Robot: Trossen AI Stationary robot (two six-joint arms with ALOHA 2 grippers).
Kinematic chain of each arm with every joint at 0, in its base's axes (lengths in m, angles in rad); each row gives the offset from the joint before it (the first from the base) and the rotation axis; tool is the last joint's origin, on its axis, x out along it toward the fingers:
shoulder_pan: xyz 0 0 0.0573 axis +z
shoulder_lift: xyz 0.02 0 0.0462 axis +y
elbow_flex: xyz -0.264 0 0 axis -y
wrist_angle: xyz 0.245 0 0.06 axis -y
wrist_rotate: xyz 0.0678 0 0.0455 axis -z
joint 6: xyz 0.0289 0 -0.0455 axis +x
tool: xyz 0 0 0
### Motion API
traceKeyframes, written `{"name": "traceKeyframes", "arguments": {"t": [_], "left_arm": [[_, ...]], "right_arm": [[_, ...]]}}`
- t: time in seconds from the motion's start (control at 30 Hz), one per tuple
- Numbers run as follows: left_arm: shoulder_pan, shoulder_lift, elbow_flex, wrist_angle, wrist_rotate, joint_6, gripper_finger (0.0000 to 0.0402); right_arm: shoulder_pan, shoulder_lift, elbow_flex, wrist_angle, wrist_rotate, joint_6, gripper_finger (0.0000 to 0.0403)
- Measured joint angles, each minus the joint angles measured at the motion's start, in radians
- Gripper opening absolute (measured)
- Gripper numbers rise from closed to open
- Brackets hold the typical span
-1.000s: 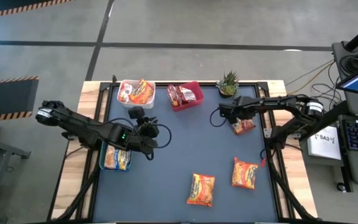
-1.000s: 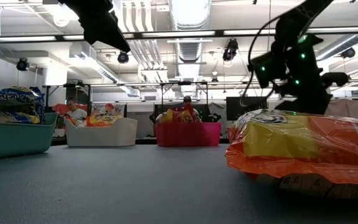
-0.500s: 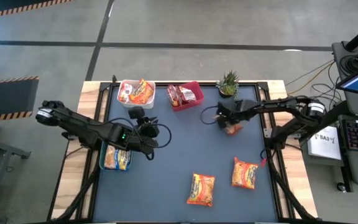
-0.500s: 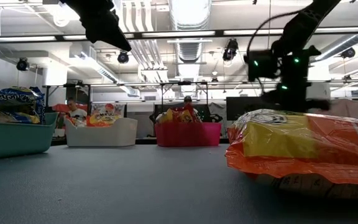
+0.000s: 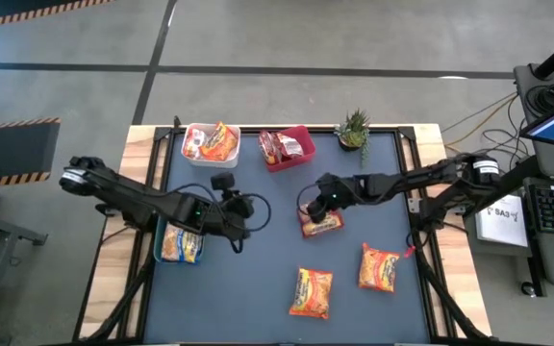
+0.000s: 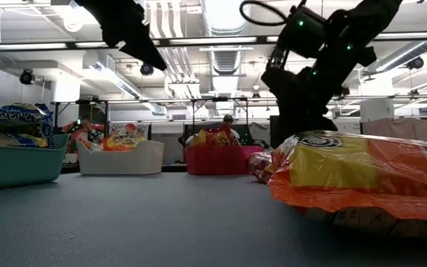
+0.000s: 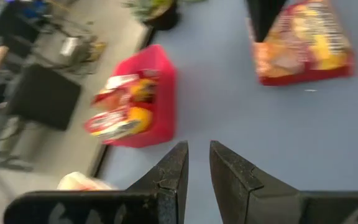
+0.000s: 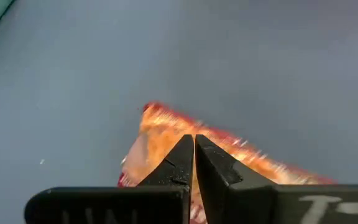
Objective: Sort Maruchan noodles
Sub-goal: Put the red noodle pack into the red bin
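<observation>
My right gripper is over the middle of the table, shut on a red Maruchan noodle packet. Two orange packets lie flat on the mat nearer the front edge; one of them fills the right of the low view. My left gripper hovers left of centre. Its fingers stand a narrow gap apart with nothing between them, and they point toward the table's right. My right gripper pinches the red packet between its two fingers at one edge, coming slantwise from above and from the table's right. The packet hangs tilted below the fingers, low over the mat. Whether its lower end touches the mat I cannot tell.
Along the far edge stand a white bin with orange packets, a red bin with red packets and a small potted plant. A teal bin with yellow-blue packets sits at the left edge under the left arm.
My right gripper has swung from near the plant at the far right toward the table's left and a little nearer, to the middle. It has tipped and turned on the way and stayed shut. The red packet has travelled with it.
</observation>
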Motion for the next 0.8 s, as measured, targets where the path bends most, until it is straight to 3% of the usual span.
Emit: {"name": "traceKeyframes", "arguments": {"t": [0.43, 0.6, 0.8], "left_arm": [[0.029, 0.28, -0.002, 0.357, 0.264, 0.239, 0.0047], [0.084, 0.336, -0.002, 0.507, 0.392, 0.279, 0.004], [0.138, 0.381, -0.002, 0.667, 0.416, 0.299, 0.0038]], "right_arm": [[0.131, -0.102, -0.008, -0.236, -0.013, 0.001, 0.0009], [0.15, -0.177, -0.069, -0.23, 0.016, -0.002, 0.0009], [0.139, -0.268, -0.178, -0.152, 0.062, 0.014, 0.0009]]}}
